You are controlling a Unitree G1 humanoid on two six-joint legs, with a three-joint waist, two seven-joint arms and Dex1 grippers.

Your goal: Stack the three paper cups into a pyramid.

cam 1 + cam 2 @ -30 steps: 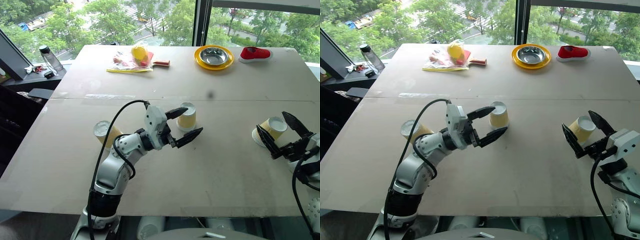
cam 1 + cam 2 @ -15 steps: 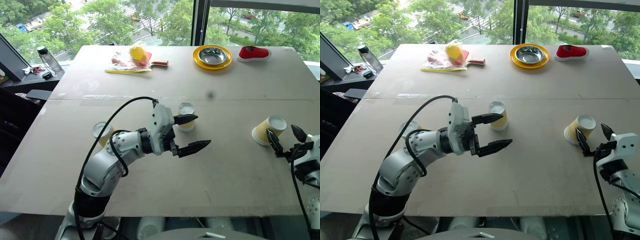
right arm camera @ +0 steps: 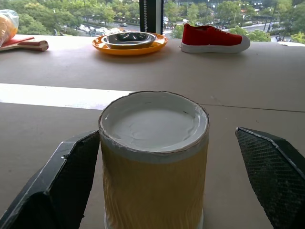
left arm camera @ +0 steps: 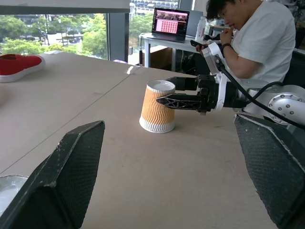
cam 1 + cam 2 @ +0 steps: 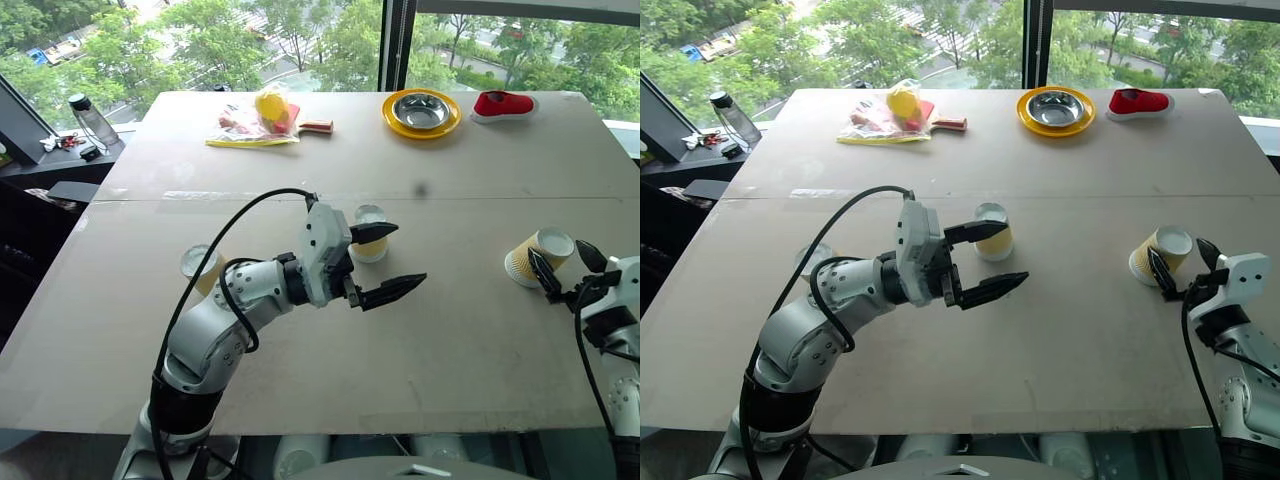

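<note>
Standing upside down between the spread fingers of the right gripper (image 5: pixel 1185 266), one paper cup (image 5: pixel 1163 254) is resting untouched on the table (image 5: pixel 450 340). The left gripper (image 5: pixel 385 262), reaching sideways, is gaping beside the middle cup (image 5: pixel 369 232); a third cup (image 5: pixel 200 268) is sitting behind its arm. Farther off, a steel bowl (image 5: pixel 421 111) is lying in a yellow plate (image 5: pixel 392 113).

Right gripper (image 5: pixel 563 271) moved in on right cup (image 5: pixel 537 256): cup now between spread fingers. Left gripper (image 5: pixel 386 262) still open beside middle cup (image 5: pixel 369 232).
</note>
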